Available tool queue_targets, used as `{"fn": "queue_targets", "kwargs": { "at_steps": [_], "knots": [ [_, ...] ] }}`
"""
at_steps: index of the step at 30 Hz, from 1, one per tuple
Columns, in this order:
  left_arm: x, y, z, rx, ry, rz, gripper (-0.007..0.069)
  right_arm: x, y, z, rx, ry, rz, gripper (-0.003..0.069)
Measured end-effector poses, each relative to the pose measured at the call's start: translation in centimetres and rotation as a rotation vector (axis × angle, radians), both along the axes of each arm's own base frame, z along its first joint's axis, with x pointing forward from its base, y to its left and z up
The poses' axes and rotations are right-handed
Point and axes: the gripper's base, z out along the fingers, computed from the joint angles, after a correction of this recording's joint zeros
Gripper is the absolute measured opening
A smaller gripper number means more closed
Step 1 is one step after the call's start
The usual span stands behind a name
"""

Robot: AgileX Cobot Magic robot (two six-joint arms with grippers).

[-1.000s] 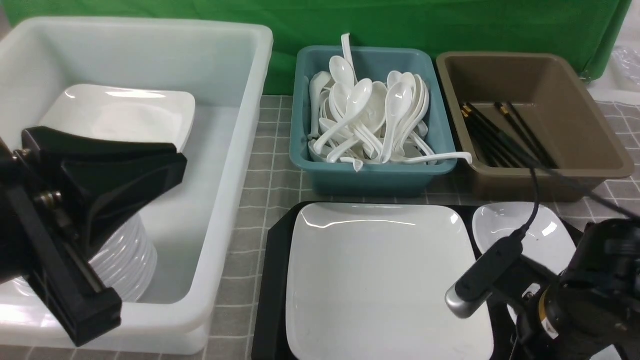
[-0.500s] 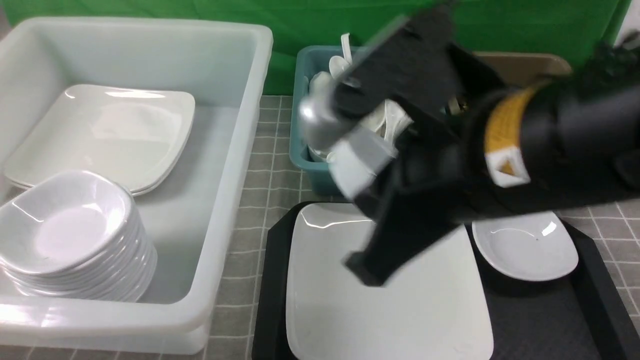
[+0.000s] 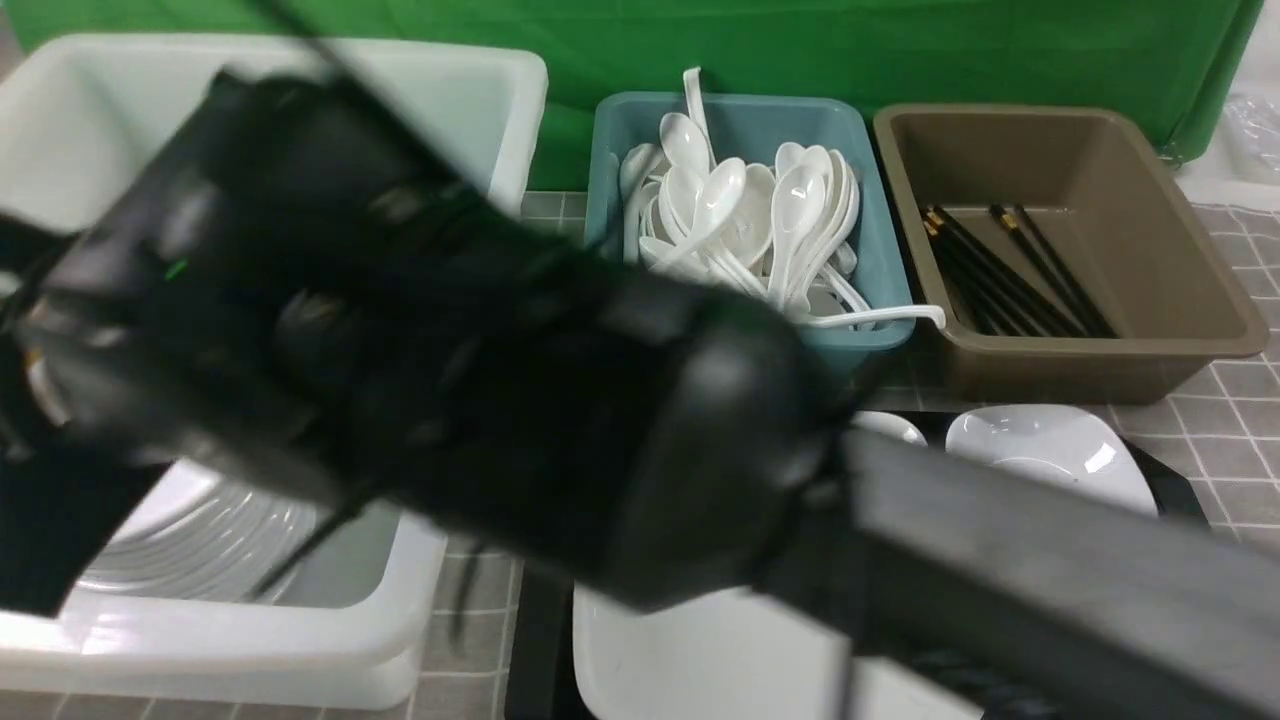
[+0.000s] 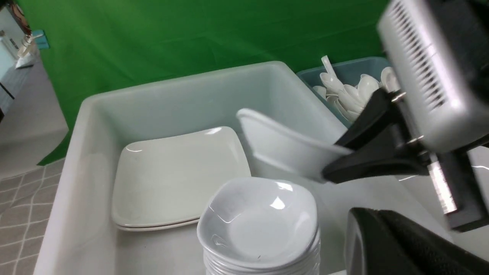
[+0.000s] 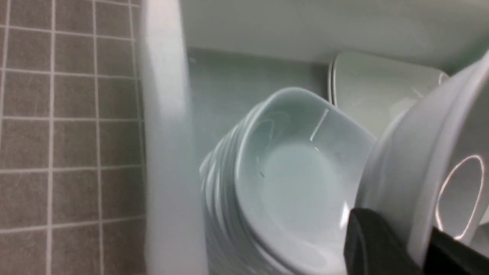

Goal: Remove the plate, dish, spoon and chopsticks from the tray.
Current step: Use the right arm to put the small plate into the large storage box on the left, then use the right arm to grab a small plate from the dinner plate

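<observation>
Reaching across over the white bin (image 4: 76,160), the right claw (image 4: 336,162) clamps a dish (image 4: 282,145) above the stacked dishes (image 4: 259,221).

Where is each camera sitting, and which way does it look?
Front view: between the arms, facing forward at the white tub, teal bin and brown bin; blurred right arm fills it.
Left wrist view: on the left wrist, looking into the tub; left fingers and right fingers clamping a dish show.
Right wrist view: on the right wrist, looking down at the stack of dishes; its fingers show.
Both wrist views share stack and dish.
</observation>
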Motion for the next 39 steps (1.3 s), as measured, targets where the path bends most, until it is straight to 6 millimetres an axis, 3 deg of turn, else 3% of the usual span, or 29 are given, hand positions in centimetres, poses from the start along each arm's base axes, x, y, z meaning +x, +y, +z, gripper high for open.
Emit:
{"fn": "queue_targets", "kwargs": {
  "at_steps": [4, 6, 9, 10, 11, 12, 13, 17, 18, 19, 21, 23, 25, 27, 28, 29, 34, 35, 37, 39],
  "knots": [
    [-0.1, -0.3, 0.1, 0.003, -0.008, -0.031, 0.002, 0.7, 1.8, -2.8, -0.038, -0.01, 0.004, 0.0089],
    [-0.1, -0.4, 0.2, 0.003, -0.019, -0.044, 0.002, 0.9, 2.2, -3.9, -0.064, -0.008, 0.006, 0.0206],
    [-0.1, -0.5, 0.3, 0.001, -0.03, -0.053, 0.002, 0.9, 1.8, -4.0, -0.106, -0.016, -0.006, 0.039],
    [-0.1, -0.5, 0.3, 0.001, -0.032, -0.054, 0.002, 1.0, 1.8, -3.9, -0.111, -0.018, -0.007, 0.0402],
    [-0.1, -0.5, 0.4, -0.005, -0.045, -0.059, 0.002, 1.0, 1.2, -3.6, -0.155, -0.019, -0.025, 0.0491],
    [-0.1, -0.5, 0.4, -0.007, -0.047, -0.061, 0.002, 0.9, 1.1, -3.5, -0.158, -0.017, -0.028, 0.05],
    [0.0, -0.7, 0.6, -0.02, -0.062, -0.076, 0.002, 0.8, -0.1, -2.4, -0.21, -0.01, -0.052, 0.0553],
    [0.8, -1.8, 1.2, -0.013, -0.066, -0.128, 0.002, 0.1, -3.5, 1.5, -0.285, -0.002, -0.121, 0.0541],
    [1.4, -2.3, 1.3, -0.004, -0.059, -0.145, 0.002, -0.1, -5.0, 3.4, -0.284, 0.0, -0.159, 0.0504],
    [1.5, -2.4, 1.4, -0.006, -0.059, -0.148, 0.002, 0.0, -5.1, 3.4, -0.282, 0.001, -0.164, 0.0504],
    [3.0, -3.6, 1.8, 0.006, -0.027, -0.177, 0.002, 0.3, -8.0, 6.3, -0.222, 0.02, -0.238, 0.0409],
    [4.0, -4.3, 1.9, 0.018, -0.012, -0.197, 0.002, 0.9, -10.7, 7.2, -0.216, 0.041, -0.295, 0.0333],
    [5.1, -5.3, 2.0, 0.028, 0.016, -0.223, 0.002, 1.9, -13.8, 6.9, -0.241, 0.084, -0.381, 0.0279],
    [5.6, -5.7, 2.0, 0.036, 0.031, -0.234, 0.002, 2.9, -16.1, 6.1, -0.269, 0.116, -0.449, 0.0264],
    [6.4, -6.3, 2.0, 0.038, 0.047, -0.252, 0.002, 3.5, -19.0, 4.6, -0.327, 0.158, -0.52, 0.026],
    [6.5, -6.5, 2.0, 0.041, 0.048, -0.258, 0.002, 4.1, -20.5, 3.8, -0.352, 0.179, -0.562, 0.0261],
    [8.0, -7.7, 2.0, 0.065, 0.064, -0.298, 0.002, 5.5, -30.3, -5.2, -0.603, 0.361, -0.776, 0.0287],
    [8.0, -7.8, 2.0, 0.062, 0.066, -0.303, 0.002, 5.6, -30.9, -5.9, -0.605, 0.367, -0.782, 0.0291],
    [8.4, -8.2, 2.0, 0.07, 0.069, -0.315, 0.002, 6.0, -33.8, -9.9, -0.616, 0.411, -0.812, 0.033],
    [8.6, -8.4, 2.0, 0.07, 0.064, -0.32, 0.002, 6.5, -35.8, -12.4, -0.576, 0.427, -0.835, 0.0384]
  ]
}}
